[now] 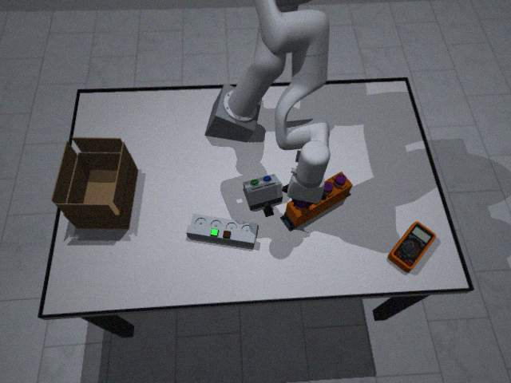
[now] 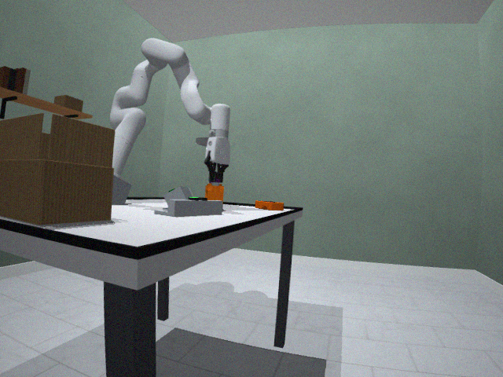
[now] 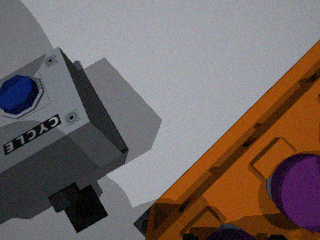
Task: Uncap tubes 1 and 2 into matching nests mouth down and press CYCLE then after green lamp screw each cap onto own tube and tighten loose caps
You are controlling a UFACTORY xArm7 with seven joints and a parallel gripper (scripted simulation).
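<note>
The orange decapping station stands beside the key housing. Two purple caps show on its far right tubes. My gripper points straight down over the station's near left end and is shut on a purple tube cap there, which sits on its tube; I cannot tell the tube number. It also shows in the side view. The wrist view shows the station, two purple caps and the blue CYCLE key. The cap tray has empty nests, and its green lamp is lit.
The green READY key and the blue key sit on the housing top. An open cardboard box stands at the left. An orange multimeter lies at the right front.
</note>
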